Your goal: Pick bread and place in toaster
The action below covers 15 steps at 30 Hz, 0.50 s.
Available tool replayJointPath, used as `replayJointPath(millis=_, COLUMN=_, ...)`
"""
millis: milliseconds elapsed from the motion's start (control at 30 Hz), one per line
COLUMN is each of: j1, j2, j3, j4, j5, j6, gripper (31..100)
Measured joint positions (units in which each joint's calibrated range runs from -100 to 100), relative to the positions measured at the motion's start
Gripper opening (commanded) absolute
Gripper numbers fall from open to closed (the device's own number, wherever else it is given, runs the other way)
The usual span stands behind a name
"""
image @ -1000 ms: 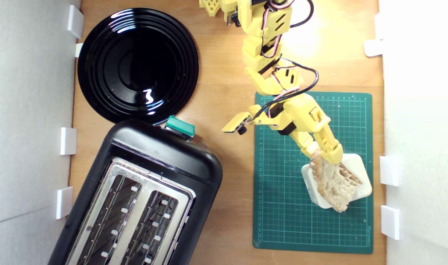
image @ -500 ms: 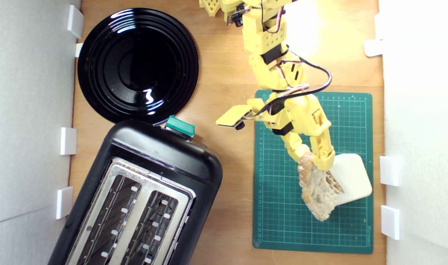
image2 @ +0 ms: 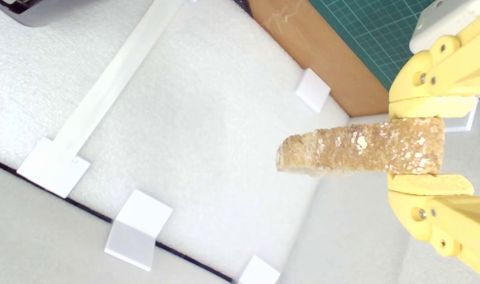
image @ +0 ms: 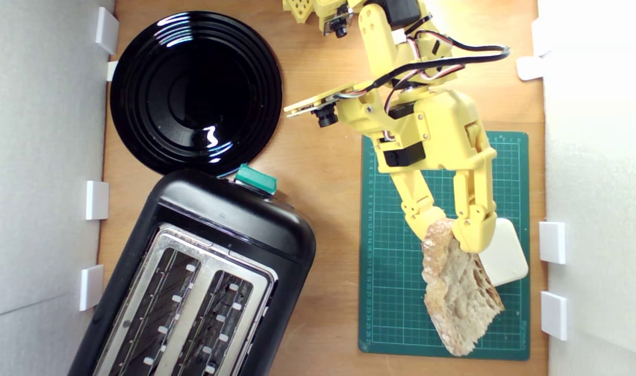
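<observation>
I count one slice of bread, one toaster with two slots, one round black plate, one green cutting mat, one white rounded block, and one end effector, which is mine; along the white foam walls in the exterior view sit several small white brackets, four at the exterior view's left and three at its right.

My end effector is closed on the bread, one yellow finger on each flat face, gripping it at its narrower end; in the wrist view the crust runs edge-on out from between my fingers, speckled tan and brown; the rest of the slice hangs free beyond my fingertips, showing pale holey crumb in the exterior view; it hangs over the green cutting mat, partly overlapping the white block.

The toaster stands on the wooden counter at the exterior view's lower left, well apart from the bread, its teal lever knob near the plate's rim; both slots look empty.
</observation>
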Motion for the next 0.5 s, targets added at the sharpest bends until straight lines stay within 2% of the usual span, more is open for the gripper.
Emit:
replayJointPath(millis=133, j1=-0.2, j2=2.5, j3=-17.2, j4=-4.3, j5=10.5, j6=2.6, gripper=55.6)
replayJointPath(millis=167, j1=-0.2, j2=4.5, j3=-23.3, j4=-7.1, j5=13.9, j6=4.5, gripper=55.6)
replayJointPath(millis=267, j1=-0.2, j2=7.7, j3=-32.9, j4=-11.6, j5=19.7, j6=7.8, gripper=55.6)
replayJointPath(millis=367, j1=-0.2, j2=10.5, j3=-43.9, j4=-13.4, j5=25.2, j6=10.2, gripper=55.6)
replayJointPath(millis=500, j1=-0.1, j2=11.5, j3=-55.6, j4=-13.8, j5=30.5, j6=12.1, gripper=55.6)
